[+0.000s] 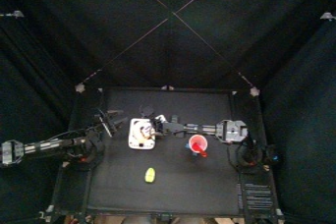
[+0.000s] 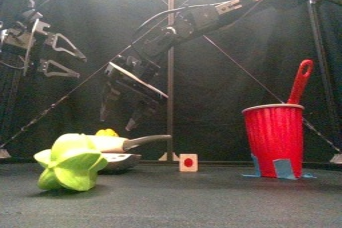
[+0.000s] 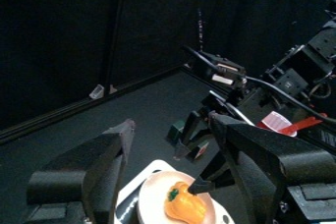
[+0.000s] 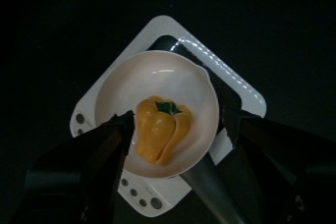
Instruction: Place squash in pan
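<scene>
You're looking at a lab test rig: black curtains [image 1: 53, 31] pen in a small black table [image 1: 197, 174], two robot arms reach over it, and crossed cables [image 1: 168, 14] hang overhead.

Dim, black surroundings; soft blur

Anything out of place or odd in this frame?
Nothing stands out. The squash lies in the pan, the red cup stands upright with its utensil inside, and the green-yellow item sits apart near the front.
</scene>
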`<state>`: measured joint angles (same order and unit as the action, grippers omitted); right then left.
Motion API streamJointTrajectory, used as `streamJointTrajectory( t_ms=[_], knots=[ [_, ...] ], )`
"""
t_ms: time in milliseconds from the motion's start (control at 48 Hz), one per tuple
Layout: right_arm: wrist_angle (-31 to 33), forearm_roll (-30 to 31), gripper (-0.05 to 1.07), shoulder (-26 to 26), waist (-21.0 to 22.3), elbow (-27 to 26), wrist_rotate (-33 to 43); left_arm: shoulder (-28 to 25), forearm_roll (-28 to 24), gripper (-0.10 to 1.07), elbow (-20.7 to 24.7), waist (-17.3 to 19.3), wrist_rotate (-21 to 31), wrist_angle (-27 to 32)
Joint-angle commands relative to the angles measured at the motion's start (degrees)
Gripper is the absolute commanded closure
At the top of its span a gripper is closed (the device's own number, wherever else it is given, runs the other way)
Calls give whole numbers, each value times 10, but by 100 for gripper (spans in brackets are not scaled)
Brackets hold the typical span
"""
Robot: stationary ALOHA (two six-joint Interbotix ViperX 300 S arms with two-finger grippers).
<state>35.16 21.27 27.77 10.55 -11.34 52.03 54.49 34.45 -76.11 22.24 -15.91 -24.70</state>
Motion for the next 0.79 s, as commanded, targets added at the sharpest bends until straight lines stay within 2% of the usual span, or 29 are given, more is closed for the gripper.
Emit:
streamJointTrajectory(
  t_ms=[0,771],
  knots=[
    [8,10,2,-14,-6,-19,0,-2,-2,1,5,2,-2,-2],
    [20,18,2,-14,-11,-21,-1,-2,-1,1,4,2,-2,-2]
  ],
)
